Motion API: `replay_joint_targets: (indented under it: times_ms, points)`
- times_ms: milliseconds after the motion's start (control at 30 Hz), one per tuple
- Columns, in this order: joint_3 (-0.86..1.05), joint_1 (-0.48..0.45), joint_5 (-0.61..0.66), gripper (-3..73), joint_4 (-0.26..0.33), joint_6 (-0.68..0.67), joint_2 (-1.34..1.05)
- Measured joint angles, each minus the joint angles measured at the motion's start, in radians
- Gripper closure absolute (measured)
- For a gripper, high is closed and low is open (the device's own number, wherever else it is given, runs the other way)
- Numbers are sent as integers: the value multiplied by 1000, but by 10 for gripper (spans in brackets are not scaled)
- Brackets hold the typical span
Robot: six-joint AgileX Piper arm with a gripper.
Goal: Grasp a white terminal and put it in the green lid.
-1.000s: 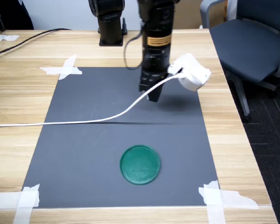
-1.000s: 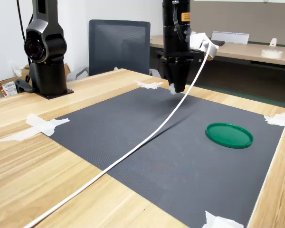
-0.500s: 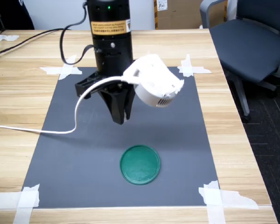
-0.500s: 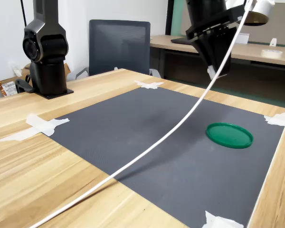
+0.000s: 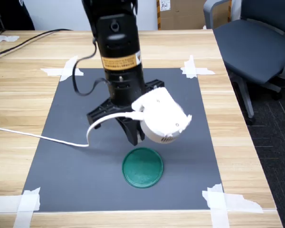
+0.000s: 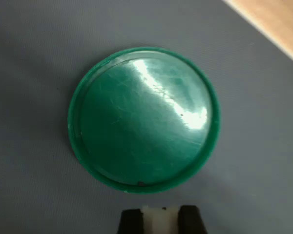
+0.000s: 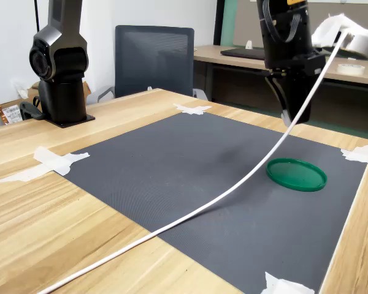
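The green lid (image 5: 142, 167) lies flat on the dark mat, nearer the front edge in the first exterior view, and it is bare inside (image 6: 144, 119). My gripper (image 5: 134, 138) hangs just behind the lid and above the mat, pointing down. In the wrist view its two black fingertips (image 6: 190, 219) are shut on the white terminal (image 6: 158, 218), a small white block held a little outside the lid's rim. The second exterior view shows the gripper (image 7: 287, 116) up in the air, beyond the lid (image 7: 296, 174).
A white camera housing (image 5: 160, 118) sits on the wrist, and its white cable (image 5: 38, 137) trails across the grey mat (image 5: 66, 156) to the first exterior view's left. Tape strips (image 5: 218, 199) hold the mat's corners. A black arm base (image 7: 58, 67) and an office chair (image 5: 256, 42) stand off the mat.
The arm has swung from the far side of the mat toward the green lid and come higher, with the white terminal between its fingers. The cable followed.
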Motion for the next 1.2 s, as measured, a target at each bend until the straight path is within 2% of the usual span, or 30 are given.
replay_joint_targets:
  times_ms: [267,567,900,1033,1200]
  points:
    - [0,0,0,621,-3,25,40]
    - [0,0,-3,621,-72,32,78]
    - [0,0,-19,617,-75,33,86]
    - [0,0,-18,563,-75,33,86]
    - [0,0,-18,381,-67,33,86]
